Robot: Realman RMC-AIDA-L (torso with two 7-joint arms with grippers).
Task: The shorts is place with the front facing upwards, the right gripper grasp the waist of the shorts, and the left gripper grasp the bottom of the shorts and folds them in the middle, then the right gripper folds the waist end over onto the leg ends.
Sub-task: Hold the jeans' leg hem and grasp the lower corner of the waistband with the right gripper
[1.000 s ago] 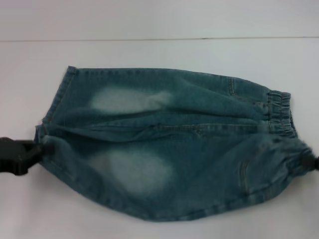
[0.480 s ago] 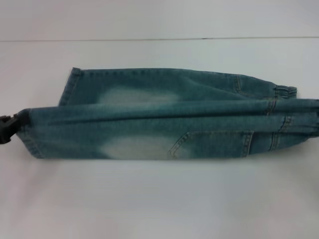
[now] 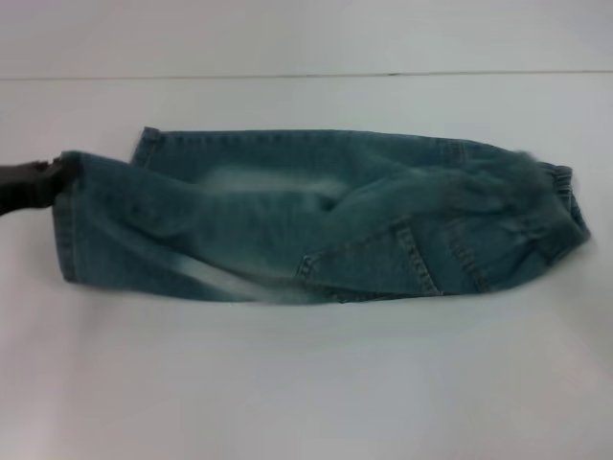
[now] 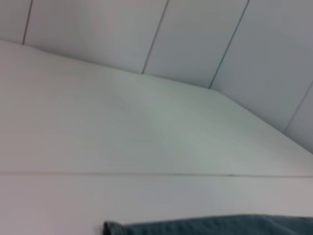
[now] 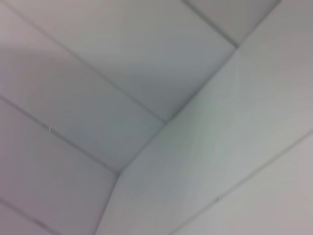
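Note:
The blue denim shorts point(image 3: 316, 216) lie on the white table, doubled lengthwise, with the leg ends at the left and the elastic waist point(image 3: 551, 196) at the right. The near half is draped over the far half, and a back pocket point(image 3: 402, 259) faces up. My left gripper point(image 3: 34, 184) shows as a dark shape at the left edge, shut on the corner of the leg hem point(image 3: 69, 172). A strip of denim point(image 4: 210, 226) crosses the edge of the left wrist view. My right gripper is out of view, and its wrist view shows only table and wall.
The white table point(image 3: 306, 383) stretches wide in front of the shorts. A seam line point(image 3: 306, 75) runs across its far side. Pale wall panels point(image 4: 195, 34) rise behind it.
The near half of the shorts has been carried up and over the far half. My left gripper moved away from me with the hem. The right gripper has gone out of view at the waist.

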